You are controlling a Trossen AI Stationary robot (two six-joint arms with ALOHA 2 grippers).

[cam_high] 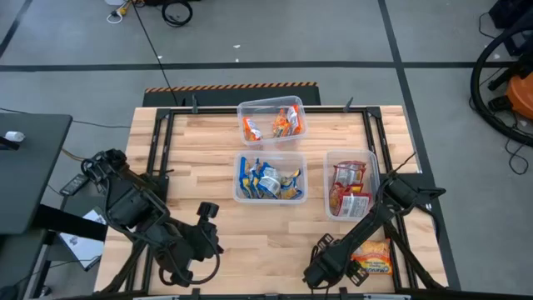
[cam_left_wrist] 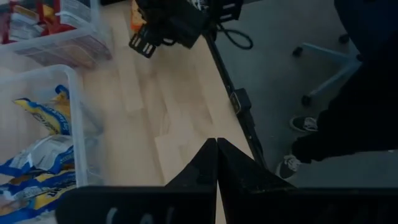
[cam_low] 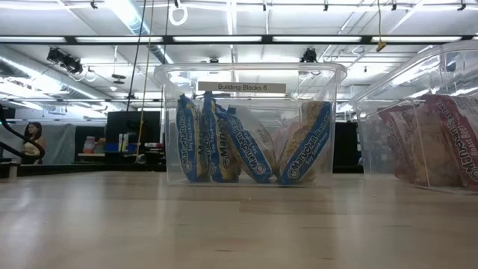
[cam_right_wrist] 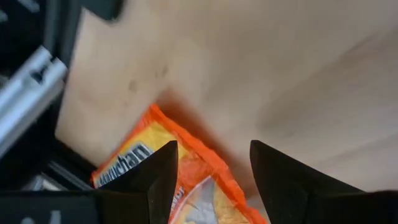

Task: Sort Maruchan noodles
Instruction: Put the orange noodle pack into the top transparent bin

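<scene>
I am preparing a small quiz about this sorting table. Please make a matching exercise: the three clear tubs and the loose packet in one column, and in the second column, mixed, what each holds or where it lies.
Column 1
1. far tub
2. middle tub
3. right-hand tub
4. loose orange packet

Column 2
a. blue packets
b. on the bare table by the right gripper, whose fingers stand open over it
c. orange packets
d. red packets

Pairs: 1-c, 2-a, 3-d, 4-b
</scene>
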